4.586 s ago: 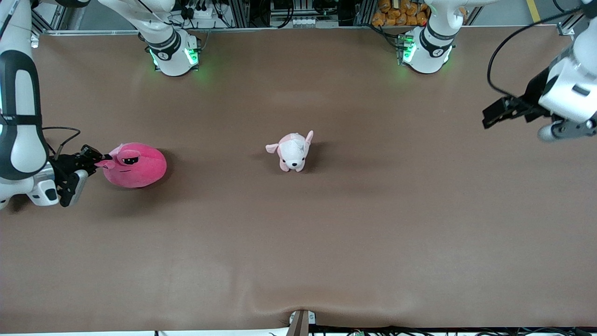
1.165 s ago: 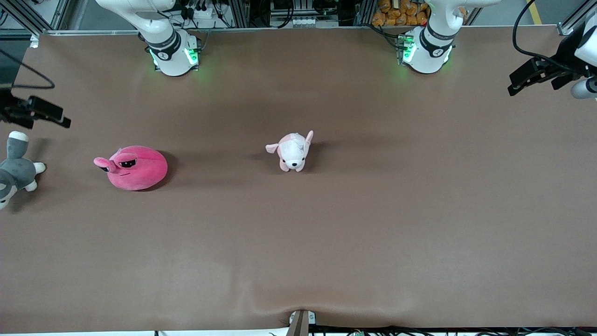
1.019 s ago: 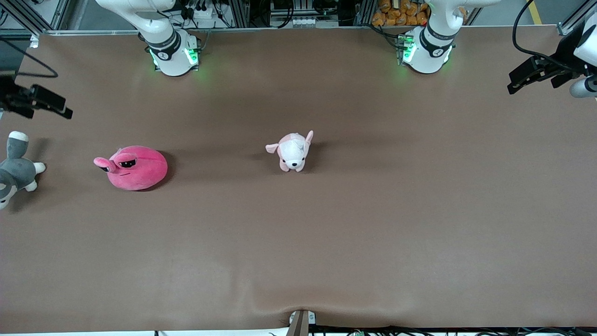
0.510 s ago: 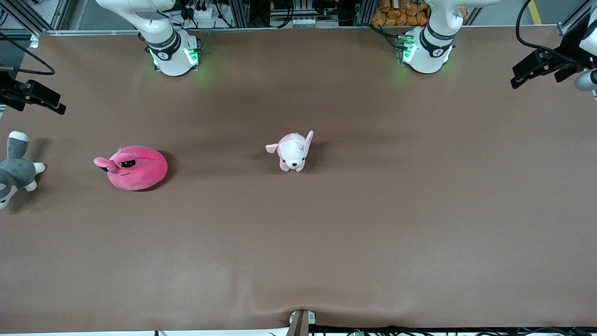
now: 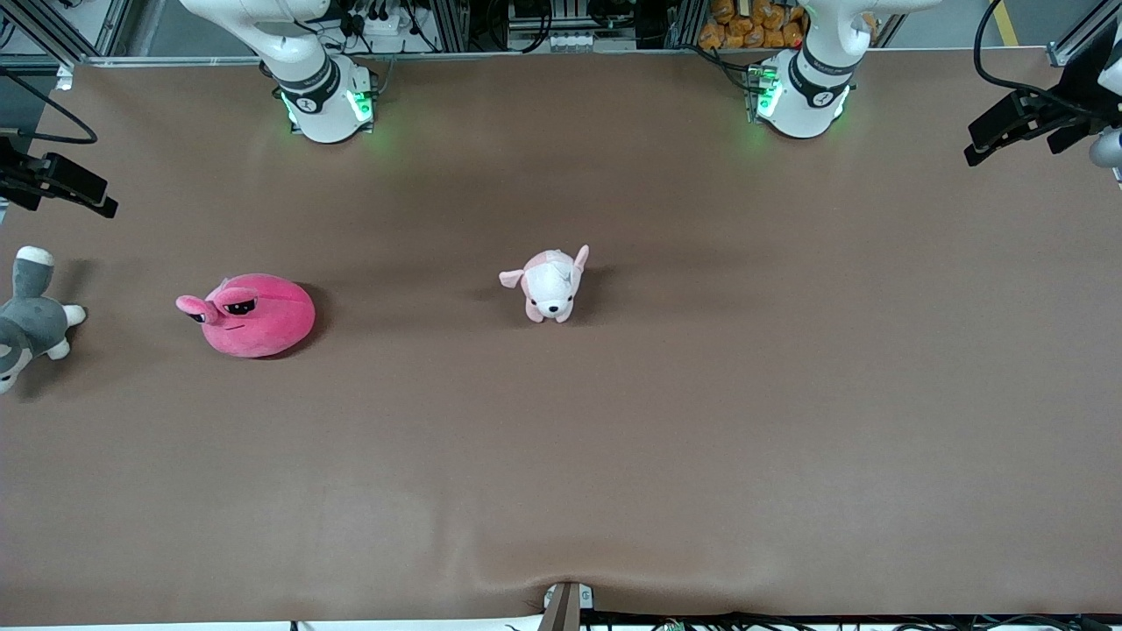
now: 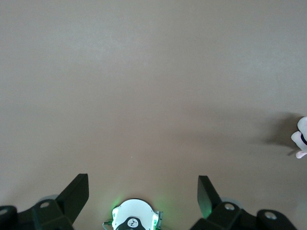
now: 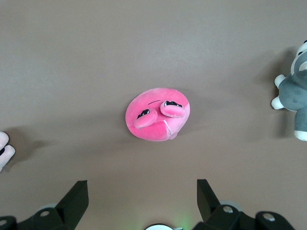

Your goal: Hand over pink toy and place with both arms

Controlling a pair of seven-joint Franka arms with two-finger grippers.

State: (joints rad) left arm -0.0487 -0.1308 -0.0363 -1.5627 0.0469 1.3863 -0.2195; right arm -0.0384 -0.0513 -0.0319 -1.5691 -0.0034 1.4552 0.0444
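The pink toy (image 5: 250, 314), a hot-pink round plush with stalk eyes, lies on the brown table toward the right arm's end. It also shows in the right wrist view (image 7: 156, 115), free of any gripper. My right gripper (image 5: 88, 197) hangs high over the table edge at the right arm's end, open and empty (image 7: 142, 196). My left gripper (image 5: 986, 145) hangs high over the left arm's end, open and empty (image 6: 144, 196), over bare table.
A pale pink-and-white puppy plush (image 5: 550, 285) stands mid-table. A grey-and-white plush (image 5: 31, 320) lies at the table edge at the right arm's end, beside the pink toy. The arm bases (image 5: 324, 96) (image 5: 802, 92) stand along the table's farthest edge.
My right gripper has let go of the pink toy's stalk eye and risen away toward its end of the table. My left gripper has drawn back a little. The toy lies still.
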